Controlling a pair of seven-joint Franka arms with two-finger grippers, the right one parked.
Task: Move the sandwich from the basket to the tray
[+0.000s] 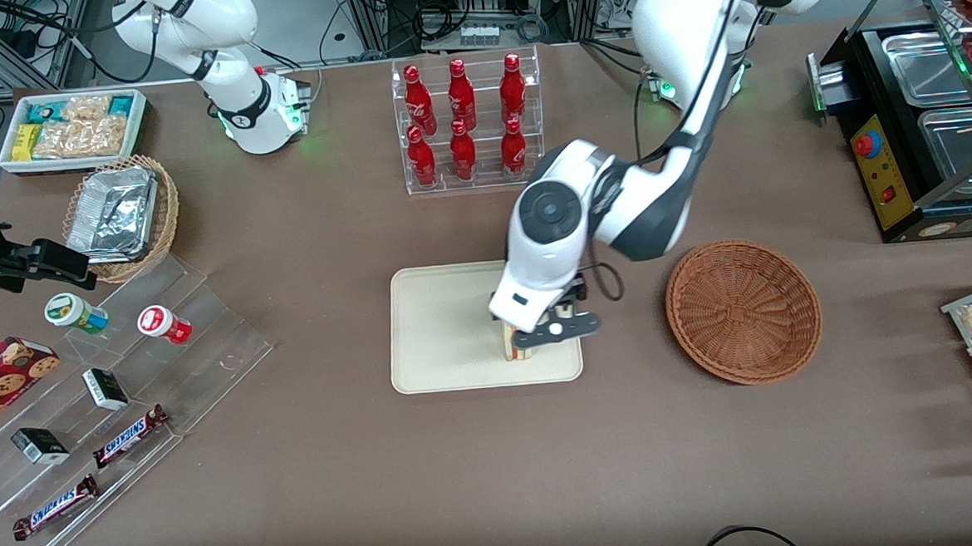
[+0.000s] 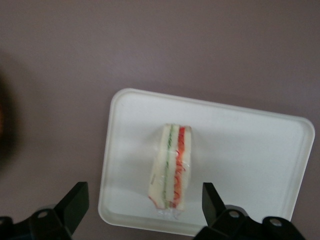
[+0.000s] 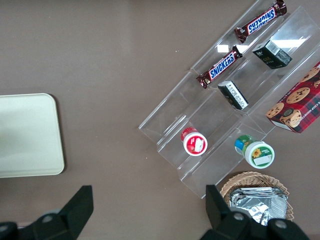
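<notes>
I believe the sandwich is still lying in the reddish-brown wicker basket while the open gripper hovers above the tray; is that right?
Not quite: the sandwich already rests on the tray, between the fingers of the open gripper hovering above it, as the left wrist view shows. The front view shows nothing in the basket.

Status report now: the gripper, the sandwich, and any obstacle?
Gripper open, above the tray, fingers clear of sandwich. Sandwich on the tray, released. Basket empty. No obstacle seen.
</notes>
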